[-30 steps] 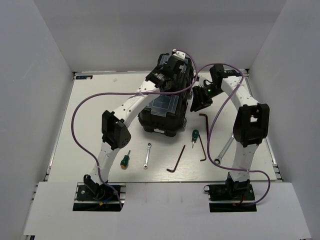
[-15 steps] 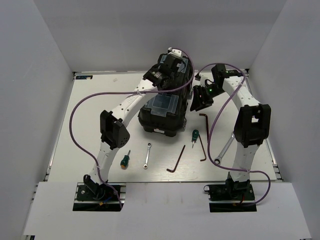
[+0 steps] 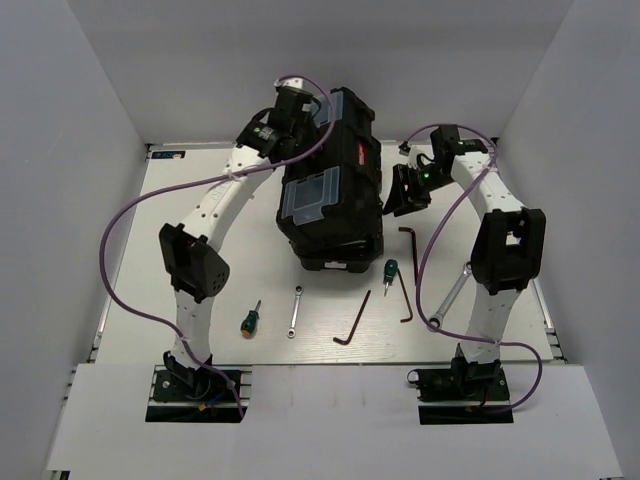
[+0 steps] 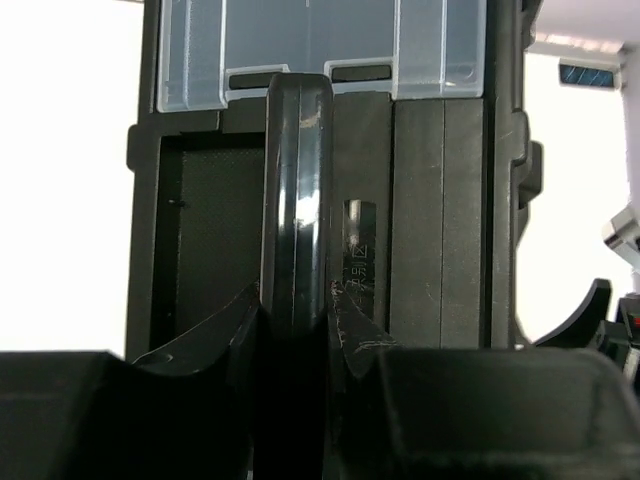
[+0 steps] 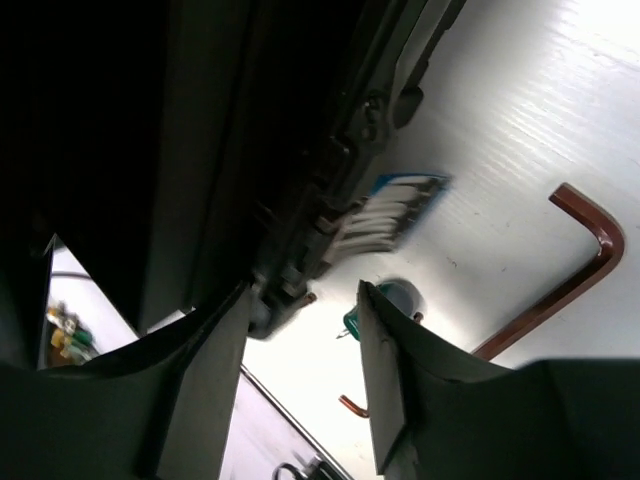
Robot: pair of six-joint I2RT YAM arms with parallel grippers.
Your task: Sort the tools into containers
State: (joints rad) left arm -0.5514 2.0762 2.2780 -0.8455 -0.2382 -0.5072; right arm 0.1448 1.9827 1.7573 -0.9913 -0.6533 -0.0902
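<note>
A black organiser case [image 3: 335, 170] with clear lid panels [image 4: 320, 45] stands in the middle of the table, tipped up. My left gripper [image 3: 283, 118] is at the middle of its top, shut on the case's black carrying handle [image 4: 297, 180]. My right gripper [image 3: 408, 190] hangs open beside the case's right side, nothing between its fingers [image 5: 400, 370]. Tools lie in front on the table: a green-handled screwdriver [image 3: 249, 320], a small wrench [image 3: 295, 311], a hex key [image 3: 352, 322], a second green screwdriver [image 3: 389, 272], a long hex key [image 3: 405, 275] and a larger wrench [image 3: 450, 298].
The white table [image 3: 180, 220] is walled by grey panels on the left, right and back. Purple cables loop off both arms. In the right wrist view the case's dark side [image 5: 200, 150] fills the left, with a reddish hex key [image 5: 575, 265] on the table to the right.
My left arm swung back and left with the handle in its jaws, and the case tipped up toward the left. My right gripper opened wider and drew slightly right of the case.
</note>
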